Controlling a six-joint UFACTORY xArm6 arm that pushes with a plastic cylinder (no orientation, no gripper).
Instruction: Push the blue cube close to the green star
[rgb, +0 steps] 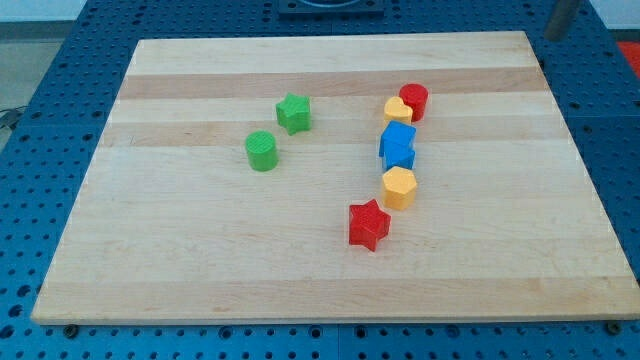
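The blue cube stands right of the board's middle, in a column of blocks. A second blue shape seems to touch its lower side; I cannot tell its form. The green star lies well to the cube's left and slightly higher, apart from it. A dark rod shows at the view's top right corner, and my tip is past the board's far right corner, far from all blocks.
A yellow heart and a red cylinder sit just above the blue cube. A yellow hexagon and a red star lie below it. A green cylinder sits lower left of the green star. The wooden board rests on a blue perforated table.
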